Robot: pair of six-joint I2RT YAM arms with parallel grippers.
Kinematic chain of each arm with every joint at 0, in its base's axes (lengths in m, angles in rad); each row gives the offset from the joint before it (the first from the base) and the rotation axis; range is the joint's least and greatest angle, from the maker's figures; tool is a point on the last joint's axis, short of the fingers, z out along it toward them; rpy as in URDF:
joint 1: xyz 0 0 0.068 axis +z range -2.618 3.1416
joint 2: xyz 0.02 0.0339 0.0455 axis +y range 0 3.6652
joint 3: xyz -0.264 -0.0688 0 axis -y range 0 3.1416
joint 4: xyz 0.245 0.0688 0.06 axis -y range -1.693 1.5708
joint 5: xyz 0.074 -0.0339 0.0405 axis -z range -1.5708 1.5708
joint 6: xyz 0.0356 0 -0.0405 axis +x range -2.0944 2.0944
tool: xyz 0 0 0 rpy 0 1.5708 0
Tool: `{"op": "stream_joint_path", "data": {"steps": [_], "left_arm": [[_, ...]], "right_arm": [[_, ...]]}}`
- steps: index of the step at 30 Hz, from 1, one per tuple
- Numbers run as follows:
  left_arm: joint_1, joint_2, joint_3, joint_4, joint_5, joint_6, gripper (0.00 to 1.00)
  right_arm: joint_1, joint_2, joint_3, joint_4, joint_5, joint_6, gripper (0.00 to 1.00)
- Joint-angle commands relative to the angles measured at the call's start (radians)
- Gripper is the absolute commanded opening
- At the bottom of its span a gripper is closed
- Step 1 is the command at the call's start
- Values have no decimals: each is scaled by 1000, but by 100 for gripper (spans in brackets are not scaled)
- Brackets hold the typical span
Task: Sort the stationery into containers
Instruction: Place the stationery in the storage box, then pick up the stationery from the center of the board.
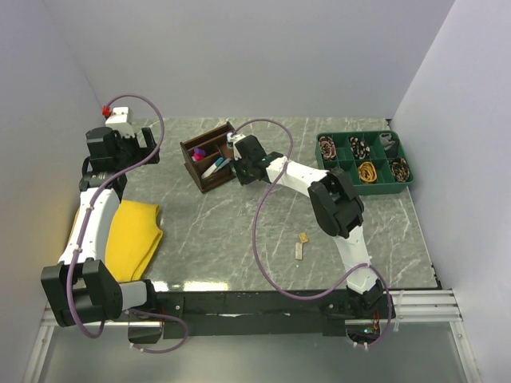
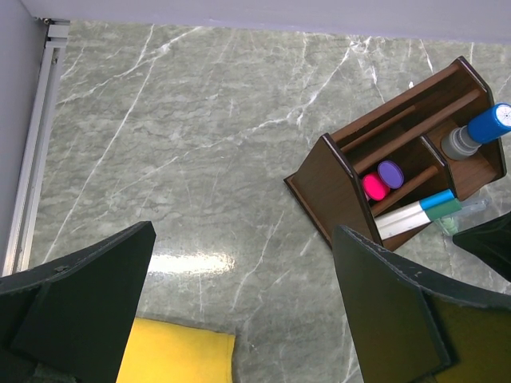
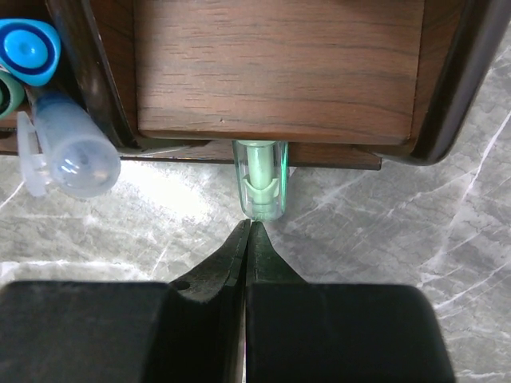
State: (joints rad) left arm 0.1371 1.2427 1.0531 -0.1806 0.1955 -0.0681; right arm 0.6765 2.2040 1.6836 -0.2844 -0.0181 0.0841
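Top external view: the grey marble counter (image 1: 239,231) carries the brown organiser (image 1: 209,155) toward its far side, with markers inside. The left pincer (image 2: 239,279) hovers wide open and empty to its left. The right pincer (image 3: 249,230) is closed on nothing, its tips just beside a clear green pen (image 3: 261,179) at the organiser's wall. A tan eraser piece (image 1: 303,237) lies well apart.

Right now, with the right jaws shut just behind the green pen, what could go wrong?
The right jaws are shut at the rounded end of the green pen, not holding it, so a push may slip off sideways. The pen meets the wooden organiser low down, so pushing may shove the organiser across the smooth table.
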Motion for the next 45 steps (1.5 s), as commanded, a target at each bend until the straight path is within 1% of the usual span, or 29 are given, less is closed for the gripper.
{"op": "stream_joint_path", "data": {"steps": [1,12,18,20,21,23,27,29,30,31,32,33,34,35,36,37,39,41,42,44,45], "left_arm": [[7,6,10,46,15,-12,100],[6,37,28,53,22,-15,99],[6,63,48,69,30,-29,99],[6,67,64,63,24,-25,99],[6,67,79,63,18,-21,99],[6,70,91,63,1,-18,99],[6,67,105,70,-13,-16,99],[7,60,104,75,-11,-18,99],[7,57,96,81,-10,-21,99],[6,49,90,84,-10,-22,100],[6,46,79,89,-10,-24,99],[6,44,73,92,-8,-27,99],[6,41,67,95,-10,-29,99],[6,38,61,95,-10,-27,99],[6,38,61,93,-8,-27,100],[6,38,59,89,-5,-27,100],[6,37,53,89,-4,-25,99],[6,38,50,78,-1,-35,100],[7,41,50,76,2,-38,99],[6,50,48,64,24,-51,99],[7,54,47,61,33,-53,99]], "right_arm": [[8,19,65,16,17,-6,0],[5,63,142,17,35,-21,0],[5,40,159,-1,27,-12,0],[5,5,131,-27,26,-10,0],[5,-47,110,-36,21,-20,0],[1,-101,38,-74,-3,-33,0],[-20,-254,-90,-174,-31,-75,7],[-29,-311,-188,-229,-42,-75,11],[-37,-373,-227,-248,-46,-73,15],[-49,-407,-311,-271,-52,-61,23],[-55,-444,-356,-279,-55,-47,30],[-57,-514,-436,-288,-56,-17,43],[-57,-547,-471,-306,-48,5,54],[-57,-575,-507,-314,-40,38,68],[-57,-622,-562,-326,-34,84,86],[-57,-642,-587,-341,-31,107,100],[-55,-673,-648,-361,-2,188,100],[-58,-688,-692,-374,-57,226,100],[-60,-713,-743,-375,-72,259,100],[-58,-757,-797,-375,-69,310,99],[-58,-773,-847,-377,-62,353,94]]}}
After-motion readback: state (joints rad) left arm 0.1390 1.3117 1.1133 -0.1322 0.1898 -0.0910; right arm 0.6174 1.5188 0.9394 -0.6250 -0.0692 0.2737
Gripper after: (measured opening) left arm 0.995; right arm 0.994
